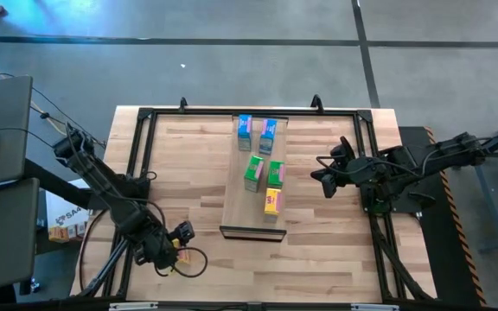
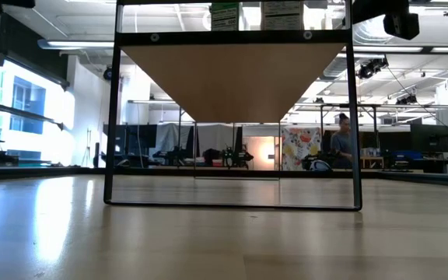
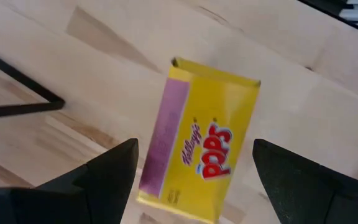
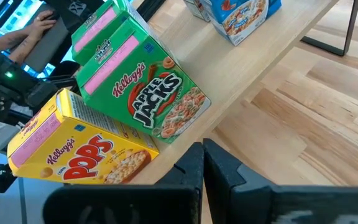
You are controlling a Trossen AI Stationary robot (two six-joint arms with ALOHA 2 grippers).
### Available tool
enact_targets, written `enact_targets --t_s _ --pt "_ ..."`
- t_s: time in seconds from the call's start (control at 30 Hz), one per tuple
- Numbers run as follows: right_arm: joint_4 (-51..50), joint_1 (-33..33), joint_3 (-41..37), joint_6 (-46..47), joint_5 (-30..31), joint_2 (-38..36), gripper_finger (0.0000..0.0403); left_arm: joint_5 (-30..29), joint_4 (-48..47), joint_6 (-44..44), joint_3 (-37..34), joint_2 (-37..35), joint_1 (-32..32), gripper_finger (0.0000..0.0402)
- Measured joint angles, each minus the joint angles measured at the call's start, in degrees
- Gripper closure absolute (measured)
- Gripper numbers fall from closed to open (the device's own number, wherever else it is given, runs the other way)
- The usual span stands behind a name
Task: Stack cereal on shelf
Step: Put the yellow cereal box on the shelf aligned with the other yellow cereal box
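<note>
Butcher-block tabletop point(image 1: 335, 250): shelf point(image 1: 236, 203) at centre with five cereal boxes; sixth — yellow box point(image 3: 197, 149) — lower left, standing upright between wide-open left gripper point(image 3: 194, 180). Right gripper point(image 4: 202, 165) closed, empty. Centre, descend squarely, then close.

The shelf point(image 1: 232, 194) runs along the middle of the table point(image 1: 335, 259), toward twelve o'clock. On it five cereal boxes stand in file: a pair point(image 1: 256, 134) side by side at the twelve o'clock end, another pair point(image 1: 264, 174) behind them at mid-board, and a single box point(image 1: 272, 202) nearest six o'clock. A sixth box point(image 3: 201, 152) stands on the tabletop at about seven o'clock from the shelf, between the left gripper's point(image 3: 194, 171) fingers. The right gripper point(image 1: 327, 177) sits at three o'clock, just beside the shelf.
</note>
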Motion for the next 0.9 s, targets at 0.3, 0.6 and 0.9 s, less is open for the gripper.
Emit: enact_targets --t_s 0.3,0.6,0.9 --pt "0.0 0.0 0.0 -0.4 0.1 0.0 0.0403 -0.7 6.4 1.8 -4.1 0.0 0.5 0.0092" --pt "-0.3 0.0 0.0 -0.4 0.1 0.0 0.0403 -1.1 8.2 3.8 -4.9 0.0 0.4 0.0144" --pt "-0.3 0.0 0.0 -0.9 0.3 0.0 0.0403 -1.3 7.9 3.3 -4.7 0.0 0.5 0.0207"
